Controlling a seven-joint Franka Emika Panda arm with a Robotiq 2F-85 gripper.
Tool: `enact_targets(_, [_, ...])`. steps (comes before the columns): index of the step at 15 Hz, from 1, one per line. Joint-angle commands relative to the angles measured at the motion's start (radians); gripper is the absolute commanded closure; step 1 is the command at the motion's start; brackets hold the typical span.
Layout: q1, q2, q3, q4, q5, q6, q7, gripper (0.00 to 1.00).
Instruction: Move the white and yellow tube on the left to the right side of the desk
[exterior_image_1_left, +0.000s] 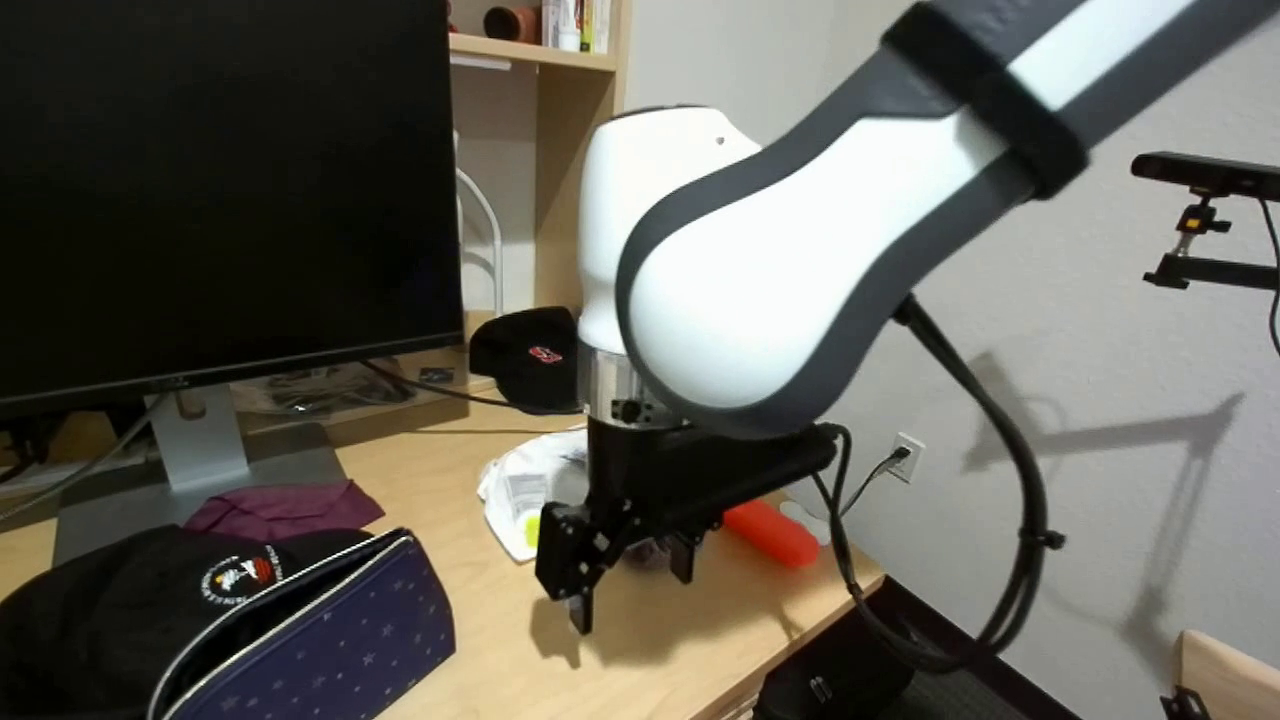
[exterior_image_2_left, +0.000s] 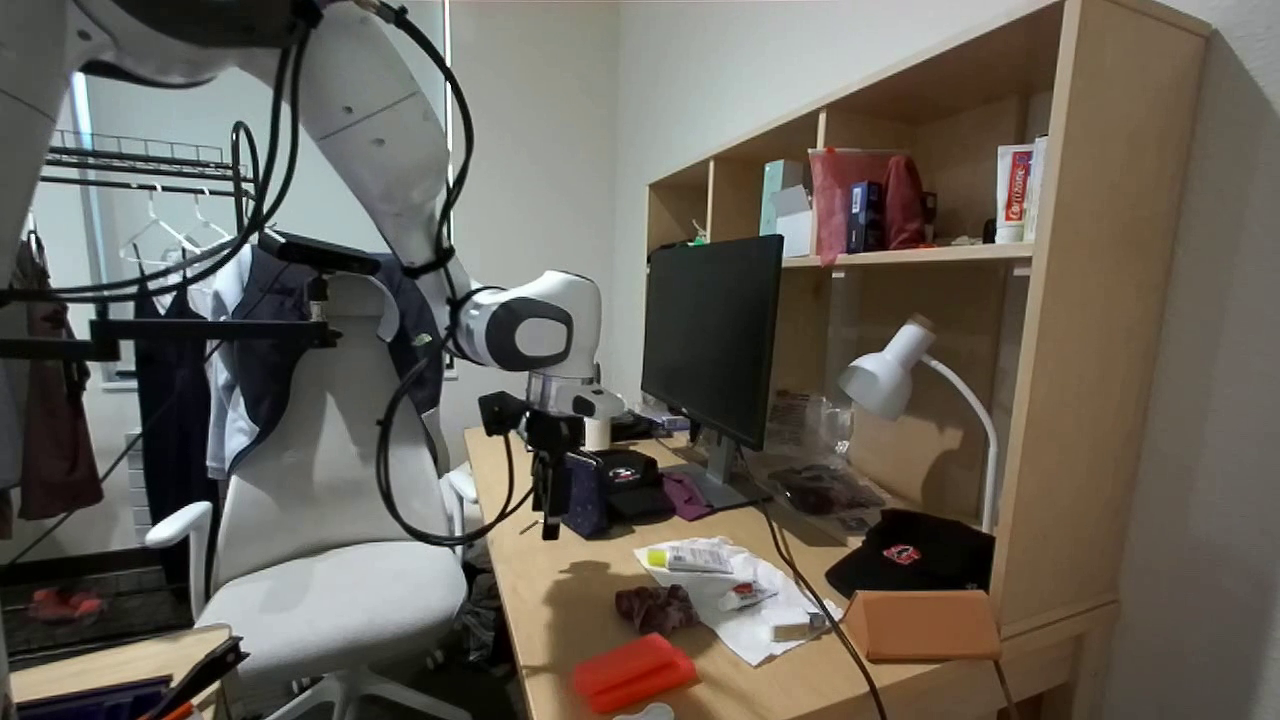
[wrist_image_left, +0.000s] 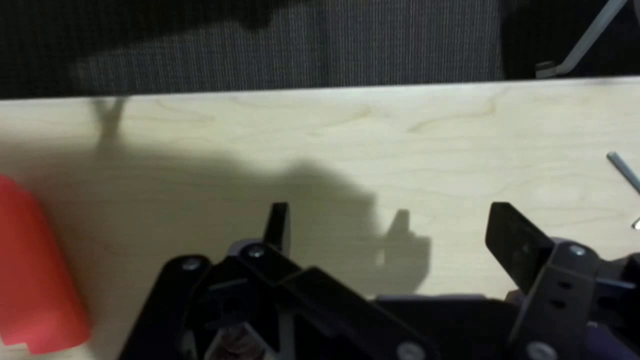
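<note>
In an exterior view the arm (exterior_image_1_left: 790, 285) reaches in from two o'clock and slopes down to a rounded white joint; below that the wrist drops almost straight toward six o'clock. In an exterior view a white link (exterior_image_2_left: 375, 150) slants from eleven o'clock down toward five, leading to the bent wrist above the bench (wrist_image_left: 450, 140). A black cable (exterior_image_1_left: 1036, 538) hangs off the arm in a wide loop in both exterior views.

The end effector (wrist_image_left: 390, 227) points down over the bench, its two fingers (wrist_image_left: 522, 250) spread far apart, with pale wood and shadow (wrist_image_left: 325, 220) showing in the gap. The grasp is empty, and the fingertips hang clear above the surface.

The white and yellow tube (exterior_image_2_left: 695, 558) lies on a white sheet (exterior_image_2_left: 720, 625) on the bench, its yellow end toward nine o'clock; in that view it sits at about three o'clock from the fingertips, well apart from them. In an exterior view the tube's yellow end (exterior_image_1_left: 532, 530) shows at ten o'clock from the end effector.

A red cylinder (wrist_image_left: 37, 270) lies at nine o'clock in the wrist view. A navy starred pouch (exterior_image_1_left: 370, 640) is at nine o'clock from the end effector in an exterior view.
</note>
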Motion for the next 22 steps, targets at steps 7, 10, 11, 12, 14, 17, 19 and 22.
enact_targets(7, [-0.03,-0.334,0.09,-0.222,0.0,-0.13,-0.1,0.0])
enact_targets(10, [-0.039,-0.393,0.092,-0.246,0.011,-0.143,-0.145,0.0])
enact_targets(11, [-0.046,-0.414,0.091,-0.252,0.007,-0.157,-0.147,0.0])
enact_targets(12, [-0.055,-0.434,0.089,-0.253,-0.003,-0.179,-0.142,0.0])
enact_targets(14, [-0.076,-0.469,0.086,-0.249,-0.024,-0.232,-0.135,0.0])
enact_targets(17, [-0.114,-0.523,0.088,-0.246,-0.098,-0.334,-0.13,0.0])
enact_targets(19, [-0.127,-0.558,0.088,-0.251,-0.123,-0.376,-0.146,0.0])
enact_targets(22, [-0.135,-0.602,0.09,-0.258,-0.148,-0.403,-0.182,0.0])
